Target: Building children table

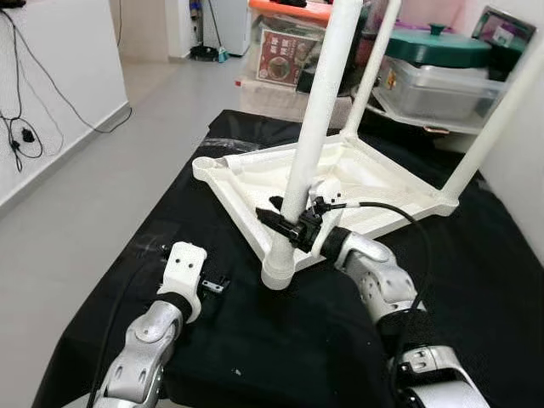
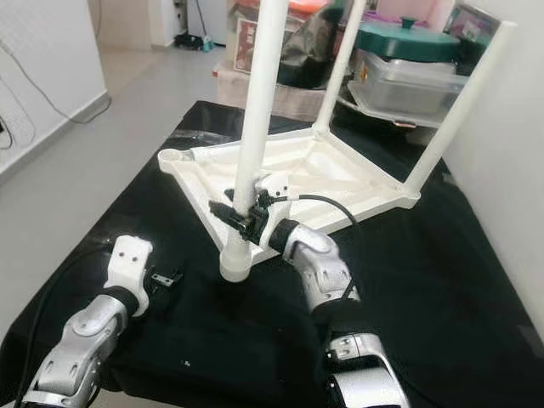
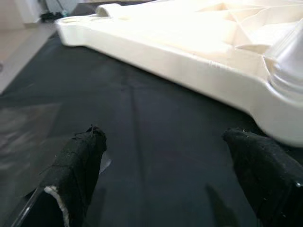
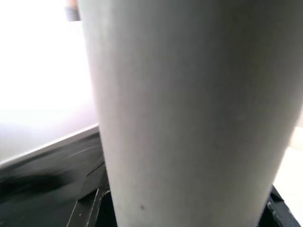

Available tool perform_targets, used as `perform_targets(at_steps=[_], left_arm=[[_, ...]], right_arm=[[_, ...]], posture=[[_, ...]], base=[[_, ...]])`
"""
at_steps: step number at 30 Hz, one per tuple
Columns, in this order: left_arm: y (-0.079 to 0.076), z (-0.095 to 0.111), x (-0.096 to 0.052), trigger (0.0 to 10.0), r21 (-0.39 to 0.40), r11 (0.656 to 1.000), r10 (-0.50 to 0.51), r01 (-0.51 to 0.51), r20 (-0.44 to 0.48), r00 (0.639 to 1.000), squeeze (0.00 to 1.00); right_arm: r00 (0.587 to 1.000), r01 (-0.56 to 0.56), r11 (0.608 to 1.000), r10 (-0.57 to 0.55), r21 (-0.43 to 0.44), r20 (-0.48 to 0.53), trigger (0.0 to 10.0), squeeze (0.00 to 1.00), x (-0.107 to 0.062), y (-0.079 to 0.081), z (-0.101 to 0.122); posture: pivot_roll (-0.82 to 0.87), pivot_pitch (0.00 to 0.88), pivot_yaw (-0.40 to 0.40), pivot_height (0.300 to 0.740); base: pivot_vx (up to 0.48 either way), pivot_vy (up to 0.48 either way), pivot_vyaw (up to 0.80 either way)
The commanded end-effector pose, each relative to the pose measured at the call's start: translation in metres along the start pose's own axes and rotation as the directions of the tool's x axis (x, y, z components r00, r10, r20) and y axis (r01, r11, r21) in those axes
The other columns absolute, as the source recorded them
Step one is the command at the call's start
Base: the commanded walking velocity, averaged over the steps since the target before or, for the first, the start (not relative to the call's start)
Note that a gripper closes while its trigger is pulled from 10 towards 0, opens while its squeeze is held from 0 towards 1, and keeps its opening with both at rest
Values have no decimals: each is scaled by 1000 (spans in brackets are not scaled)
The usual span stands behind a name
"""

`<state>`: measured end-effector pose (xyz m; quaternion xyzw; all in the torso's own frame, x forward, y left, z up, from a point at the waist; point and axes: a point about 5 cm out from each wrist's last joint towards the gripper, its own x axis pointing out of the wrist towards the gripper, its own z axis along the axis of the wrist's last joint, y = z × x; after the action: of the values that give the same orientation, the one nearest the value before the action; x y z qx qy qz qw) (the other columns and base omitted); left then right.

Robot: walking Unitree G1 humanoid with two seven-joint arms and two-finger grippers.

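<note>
A white plastic table top (image 1: 378,180) lies upside down on a black cloth (image 1: 280,331), with three white legs standing up from its corners. My right gripper (image 1: 290,223) is shut on the near leg (image 1: 319,110) just above its socket at the front corner. That same leg (image 4: 189,113) looms close in the right wrist view. My left gripper (image 3: 163,142) hovers open low over the cloth, a short way left of that front corner, with nothing between its fingers (image 3: 80,156). The table's edge (image 3: 189,61) lies just beyond them.
Storage bins (image 1: 285,51) and a box with a green lid (image 1: 438,47) crowd the space behind the table. A white wall with hanging cables (image 1: 17,127) runs along the left beside grey floor (image 1: 102,187). Another white wall stands close on the right.
</note>
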<state>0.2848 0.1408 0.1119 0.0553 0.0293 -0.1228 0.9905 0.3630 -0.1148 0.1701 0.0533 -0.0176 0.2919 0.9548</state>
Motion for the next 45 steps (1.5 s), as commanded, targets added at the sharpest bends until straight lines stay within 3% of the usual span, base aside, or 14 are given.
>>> perform_targets(at_steps=[1, 6, 11, 12, 16, 17, 18, 21, 22, 23, 25, 26, 33, 45], left_arm=[[-5, -1, -2, 10000, 7, 1000, -7, 7, 2, 1000, 0], [-5, -2, -3, 10000, 2, 1000, -7, 7, 0, 1000, 0], [-5, -2, -3, 10000, 3, 1000, -12, 12, -2, 1000, 0], [-5, -2, -3, 10000, 4, 1000, -14, 14, -3, 1000, 0], [-5, -2, -2, 10000, 5, 1000, -14, 14, -2, 1000, 0], [-4, -2, -1, 10000, 6, 1000, -13, 13, -1, 1000, 0], [-4, -1, -1, 10000, 7, 1000, -12, 12, 0, 1000, 0], [-4, -1, -1, 10000, 9, 1000, -11, 11, 1, 1000, 0], [-4, -1, 0, 10000, 10, 1000, -10, 10, 1, 1000, 0], [-3, -1, 0, 10000, 11, 1000, -10, 10, 4, 1000, 0], [-3, 0, 1, 10000, 13, 1000, -10, 10, 6, 1000, 0], [-3, 1, 3, 10000, 15, 1000, -13, 13, 10, 1000, 0], [-7, 1, 5, 10000, 17, 999, -36, 36, 15, 999, 0], [-5, 1, 5, 10000, 26, 999, -22, 22, 20, 1000, 0]], right_arm=[[831, 556, 831, -556, 18, 1, 0, 0, -33, -59, -6], [628, 778, 628, -778, -14, -22, 0, 0, -73, -67, -25], [657, 753, 654, -753, -77, 33, 0, 0, -79, -41, -23], [721, 692, 717, -692, -82, 41, 10000, 0, -73, -30, -20], [827, 562, 824, -557, -74, 78, 10000, 0, -61, -11, -8], [839, 542, 838, -535, -68, 104, 10000, 800, -60, -11, -1], [854, 513, 856, -501, -67, 138, 10000, 1000, -57, -12, 9], [873, 475, 877, -457, -79, 171, 10000, 1000, -53, -16, 23], [879, 463, 882, -444, -88, 176, 10000, 133, -52, -18, 27], [911, 389, 917, -368, -93, 185, 10000, 0, -51, -18, 34], [943, 296, 950, -275, -97, 187, 10000, 0, -51, -19, 41], [990, 59, 991, -43, -117, 137, 10000, 0, -53, -14, 45], [942, -330, 928, 310, -175, -129, 10000, 0, -65, -1, 13], [902, -432, 897, 429, -91, -52, 10000, 0, -31, 48, 3]], posture=[[87, 0, -140, 740], [82, 0, -135, 740], [68, 0, -127, 740], [68, 0, -126, 740], [67, 0, -126, 740], [68, 0, -127, 740], [68, 0, -127, 740], [78, 0, -127, 740], [78, 0, -127, 740], [77, 0, -126, 740], [75, 0, -126, 740], [65, 0, -123, 740], [77, 0, -130, 740], [99, 0, -138, 740]], base=[[0, 0, 0], [0, 0, 0], [0, 0, 0], [0, 0, 0], [0, 0, 0], [0, 0, 0], [0, 0, 0], [0, 0, 0], [0, 0, 0], [0, 0, 0], [0, 0, 0], [0, 0, 0], [0, 0, 0], [0, 0, 0]])
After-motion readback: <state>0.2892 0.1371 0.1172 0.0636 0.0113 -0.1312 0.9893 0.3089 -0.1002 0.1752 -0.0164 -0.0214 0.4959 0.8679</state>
